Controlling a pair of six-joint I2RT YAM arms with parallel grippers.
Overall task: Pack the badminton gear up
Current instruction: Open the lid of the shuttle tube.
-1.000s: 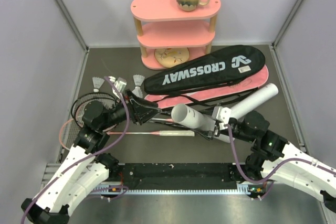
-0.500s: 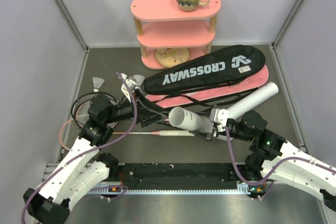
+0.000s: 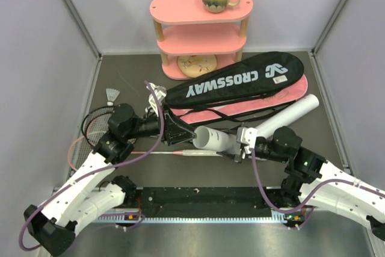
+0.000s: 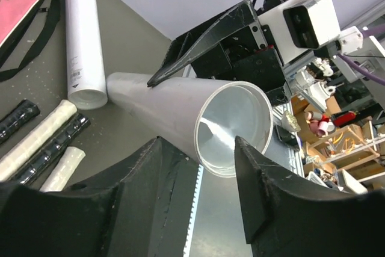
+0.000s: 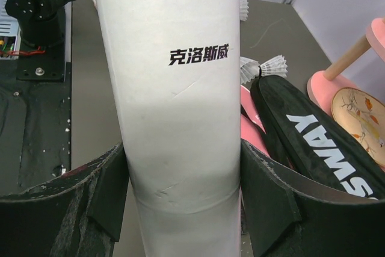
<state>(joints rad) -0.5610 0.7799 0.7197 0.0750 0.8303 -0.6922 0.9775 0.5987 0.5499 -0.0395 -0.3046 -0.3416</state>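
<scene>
matte black plastic, scuffed and grainy: the right gripper (image 5: 180, 194) has its two blunt fingers (image 5: 99, 206) pressed on opposite sides of a smooth white cardboard tube (image 5: 180, 88), clamped on it. black chinese print runs across the tube's round wall. the tube slants above the dark table (image 3: 329, 126), its open circular mouth turned toward the left gripper (image 4: 198, 148). that gripper's wedge-shaped fingers (image 4: 141, 179) stand apart with nothing between them, just in front of the mouth; the hollow inside looks pale and glossy. behind, a second white tube (image 3: 290, 115) lies beside the flat pink bag (image 3: 267, 102), with the black fabric crossway bag (image 3: 234, 79) on top of it. a pink-framed racket (image 3: 204, 153) rests its white wrapped handle under the held tube. a black-framed racket (image 3: 99, 126) and a feather shuttlecock (image 3: 112, 95) lie at the left.
</scene>
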